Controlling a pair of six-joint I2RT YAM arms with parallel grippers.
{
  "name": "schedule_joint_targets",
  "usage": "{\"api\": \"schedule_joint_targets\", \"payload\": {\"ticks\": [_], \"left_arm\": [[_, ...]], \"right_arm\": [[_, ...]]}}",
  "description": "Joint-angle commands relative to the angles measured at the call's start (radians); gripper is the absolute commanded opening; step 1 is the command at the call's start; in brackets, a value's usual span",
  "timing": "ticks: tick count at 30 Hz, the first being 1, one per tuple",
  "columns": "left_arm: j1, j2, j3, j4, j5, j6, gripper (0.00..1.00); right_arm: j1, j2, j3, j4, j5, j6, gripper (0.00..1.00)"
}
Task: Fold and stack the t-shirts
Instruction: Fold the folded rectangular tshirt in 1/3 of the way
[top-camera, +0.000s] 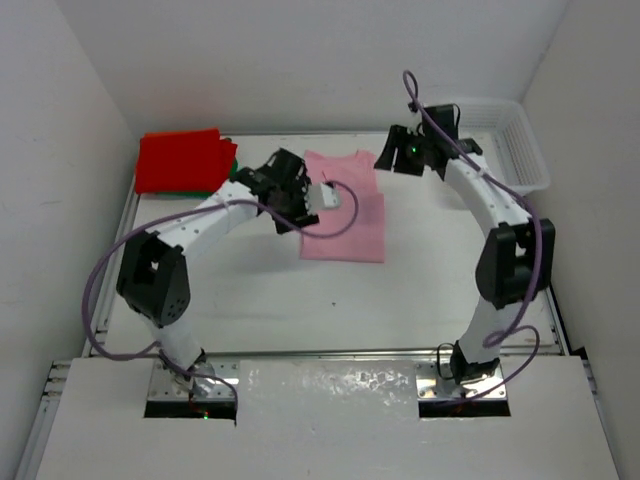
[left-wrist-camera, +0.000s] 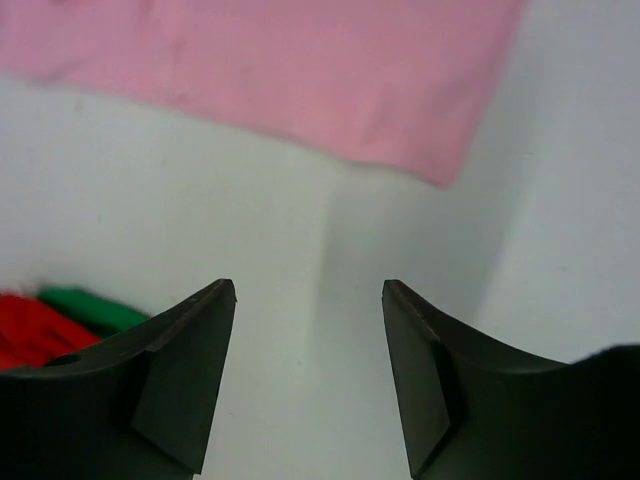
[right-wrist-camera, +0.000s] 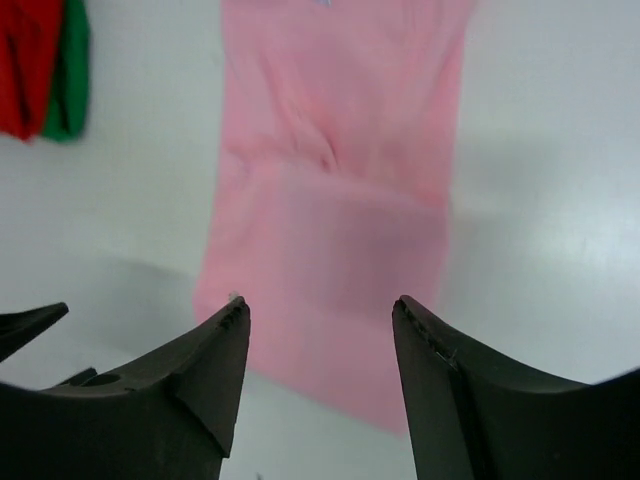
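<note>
— Left hand?
— Parted partway, gripping nothing; over bare table, just beside the light pink t-shirt.
— Right hand?
— Parted about as wide, empty too, near that t-shirt's far end.
— And the t-shirt itself?
— Flat at mid-table, between both hands.
— Others?
— Red t-shirt on green t-shirt, far left corner, well apart from the pink.

Top external: fixed, high behind the arm bases, looks down and forward over the whole table to the far wall. Left wrist: low and close, faces the pink t-shirt at one edge; right wrist: higher, looks down along its length. All three views share it and the red t-shirt at far left.
</note>
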Motion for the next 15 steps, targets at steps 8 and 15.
{"api": "schedule_joint_targets", "payload": {"ticks": [8, 15], "left_arm": [[-0.196, 0.039, -0.205, 0.148, -0.038, 0.423, 0.68], [-0.21, 0.097, -0.273, 0.303, -0.03, 0.435, 0.72]], "right_arm": [[-0.011, -0.108, -0.511, 0.033, -0.123, 0.053, 0.6], [-0.012, -0.07, -0.641, 0.169, -0.143, 0.139, 0.6]]}}
